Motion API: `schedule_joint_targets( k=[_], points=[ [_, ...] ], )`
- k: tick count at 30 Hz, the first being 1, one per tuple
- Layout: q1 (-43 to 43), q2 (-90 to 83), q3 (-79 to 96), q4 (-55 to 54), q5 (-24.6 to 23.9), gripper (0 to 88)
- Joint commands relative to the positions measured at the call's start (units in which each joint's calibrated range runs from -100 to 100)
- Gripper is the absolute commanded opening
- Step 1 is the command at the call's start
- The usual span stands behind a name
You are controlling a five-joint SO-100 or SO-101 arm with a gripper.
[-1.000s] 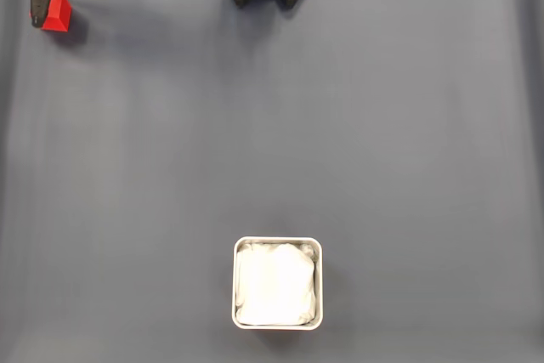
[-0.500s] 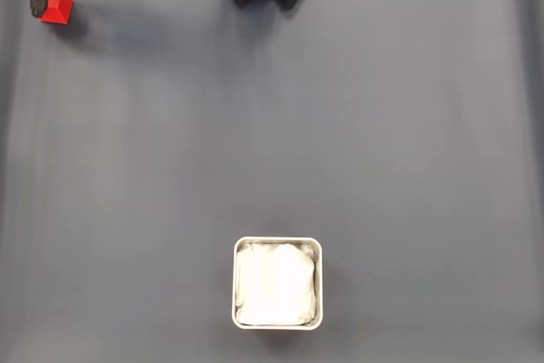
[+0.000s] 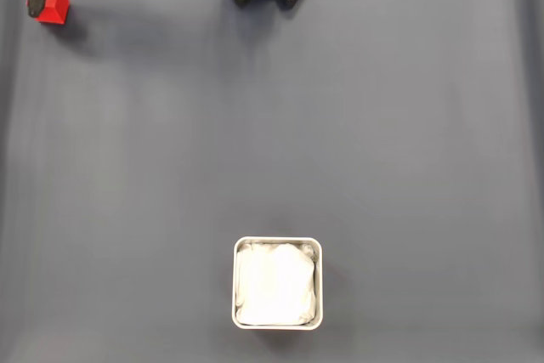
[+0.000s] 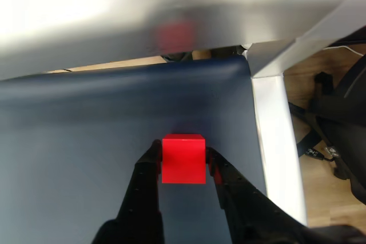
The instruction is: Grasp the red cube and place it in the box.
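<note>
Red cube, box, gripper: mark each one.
red cube (image 4: pixel 183 159), wrist view, on its front face
box (image 3: pixel 278 243), fixed view, on its top rim
gripper (image 4: pixel 183 155), wrist view, midway between the fingertips, shut on the red cube

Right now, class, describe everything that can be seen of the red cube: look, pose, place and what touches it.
The red cube is small, bright red and matte, with plain faces and crisp edges. In the wrist view it sits squarely between the black fingers of the gripper, which press on its two sides. In the fixed view it is at the dark mat's top left corner, far from the box.
</note>
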Motion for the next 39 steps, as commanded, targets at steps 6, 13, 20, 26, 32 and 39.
schedule_joint_targets(
  k=[6, 13, 20, 26, 32, 39],
  points=[
    [-4.0, -6.7, -4.6, 3.1, 0.9, 6.7],
    [-7.5, -8.8, -6.9, 4.3, 1.1, 6.7],
    [-11.3, -11.5, -7.4, 5.2, 1.5, 6.7],
    [-15.2, -13.8, -7.7, 6.3, 1.7, 6.7],
    [-18.7, -15.0, -8.0, 6.3, 1.9, 6.8],
    [-22.8, -14.8, -10.6, 6.4, 2.2, 6.8]
  ],
)
